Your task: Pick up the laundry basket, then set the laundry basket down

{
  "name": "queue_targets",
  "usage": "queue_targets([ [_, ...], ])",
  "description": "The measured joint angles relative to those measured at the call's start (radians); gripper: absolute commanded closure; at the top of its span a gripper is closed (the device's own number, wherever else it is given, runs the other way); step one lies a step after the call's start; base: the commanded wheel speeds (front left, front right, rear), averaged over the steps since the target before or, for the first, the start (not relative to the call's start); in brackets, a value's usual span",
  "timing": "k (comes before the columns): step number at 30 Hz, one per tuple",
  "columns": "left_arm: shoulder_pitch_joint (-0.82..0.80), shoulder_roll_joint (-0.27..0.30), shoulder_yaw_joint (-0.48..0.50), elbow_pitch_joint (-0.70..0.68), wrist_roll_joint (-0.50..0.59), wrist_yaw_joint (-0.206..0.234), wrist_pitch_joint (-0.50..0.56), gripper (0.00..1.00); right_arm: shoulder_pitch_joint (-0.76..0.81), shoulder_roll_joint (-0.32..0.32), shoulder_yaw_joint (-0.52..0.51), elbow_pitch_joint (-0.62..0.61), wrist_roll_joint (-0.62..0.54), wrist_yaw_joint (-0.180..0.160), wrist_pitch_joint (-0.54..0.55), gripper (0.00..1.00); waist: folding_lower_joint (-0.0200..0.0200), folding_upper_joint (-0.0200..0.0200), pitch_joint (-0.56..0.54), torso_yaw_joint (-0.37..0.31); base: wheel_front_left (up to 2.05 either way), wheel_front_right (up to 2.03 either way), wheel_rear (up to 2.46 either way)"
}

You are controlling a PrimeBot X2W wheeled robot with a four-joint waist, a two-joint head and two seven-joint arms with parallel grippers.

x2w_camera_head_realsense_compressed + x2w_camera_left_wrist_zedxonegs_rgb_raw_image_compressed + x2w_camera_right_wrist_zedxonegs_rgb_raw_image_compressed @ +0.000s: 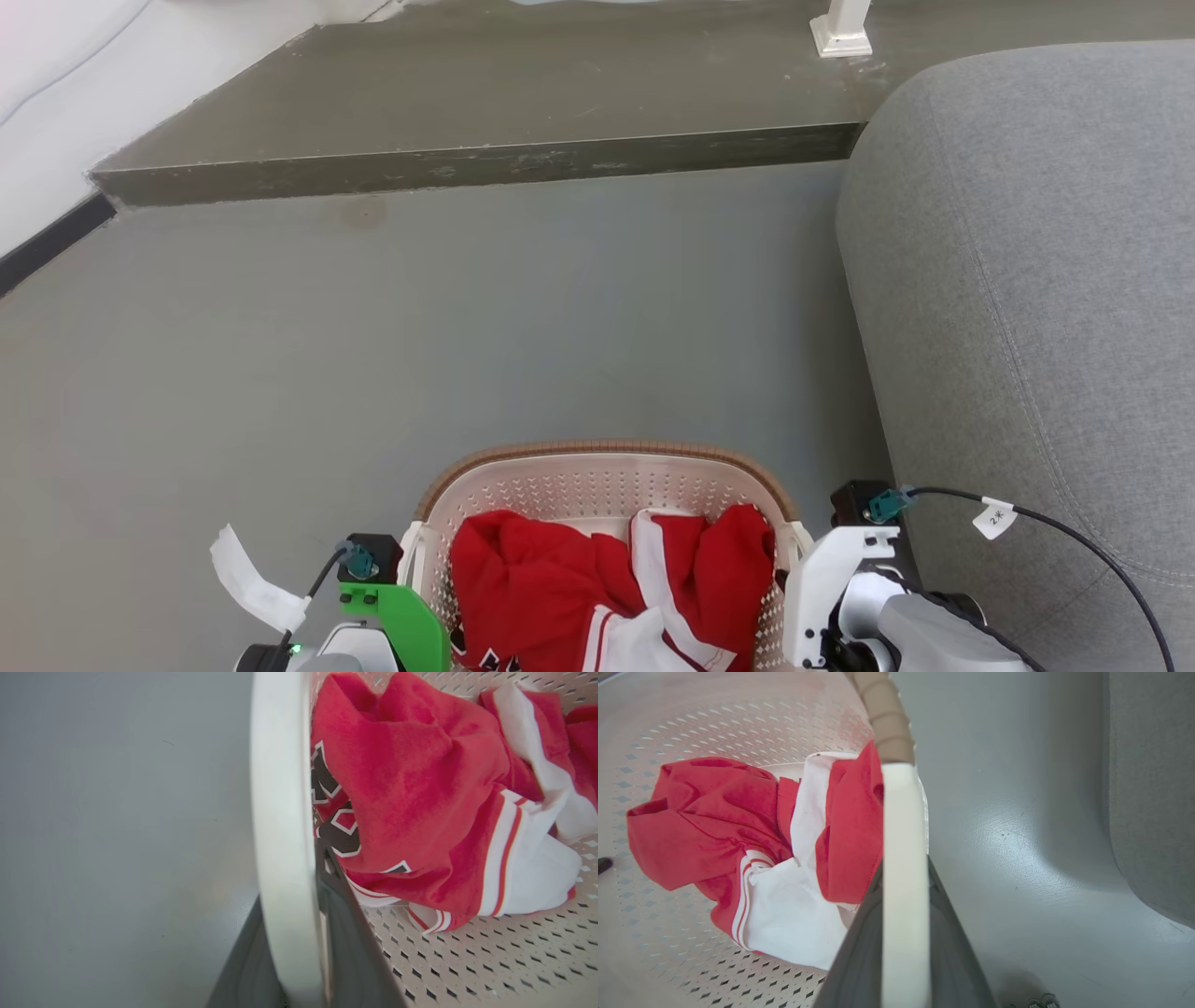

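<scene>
Both white handles (pixel 280 812) of the laundry basket (pixel 607 450), at the frame's bottom centre beside a grey sofa (pixel 1027 280), were clenched: left gripper (pixel 289 872), right gripper (pixel 903 868). Black lettering on the red garment (pixel 411 788) was folded, unreadable; the cable tag (pixel 994 516) was too small to read.

Cream perforated laundry basket (pixel 607 485), brown rim, white handles, upright — possibly lifted

Near half of the laundry basket (pixel 607 485) is cut off by the head view's lower edge; the left end effector (pixel 289 872) and right end effector (pixel 903 868) are partly hidden by its handles (pixel 280 812).
</scene>
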Motion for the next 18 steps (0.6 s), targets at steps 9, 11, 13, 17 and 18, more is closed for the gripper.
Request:
queue_targets([
  [9, 0.008, 0.001, -0.008, -0.008, -0.016, 0.018, 0.007, 1.0, 0.0, -0.001, 0.017, -0.002, 0.018, -0.01, 0.001, 1.0, 0.0, 0.0, -0.005, 0.001, 0.0, 0.0, 0.0],
  [11, 0.01, 0.001, -0.011, -0.009, -0.016, 0.018, 0.007, 1.0, 0.0, -0.002, 0.023, -0.003, 0.02, -0.01, 0.001, 1.0, 0.0, 0.0, -0.005, 0.001, 0.0, 0.0, 0.0],
  [13, 0.01, 0.001, -0.014, -0.012, -0.019, 0.021, 0.007, 1.0, 0.0, -0.003, 0.027, -0.003, 0.027, -0.015, 0.001, 1.0, 0.0, 0.0, -0.006, 0.001, 0.0, 0.0, 0.0],
  [17, 0.011, 0.002, -0.022, -0.013, -0.024, 0.027, 0.007, 1.0, 0.0, -0.004, 0.033, -0.004, 0.038, -0.018, 0.001, 1.0, 0.0, 0.0, -0.009, 0.002, 0.0, 0.0, 0.0],
  [18, 0.011, 0.002, -0.023, -0.014, -0.024, 0.027, 0.007, 1.0, 0.0, -0.004, 0.034, -0.004, 0.042, -0.018, 0.001, 1.0, 0.0, 0.0, -0.01, 0.002, 0.0, 0.0, 0.0],
])
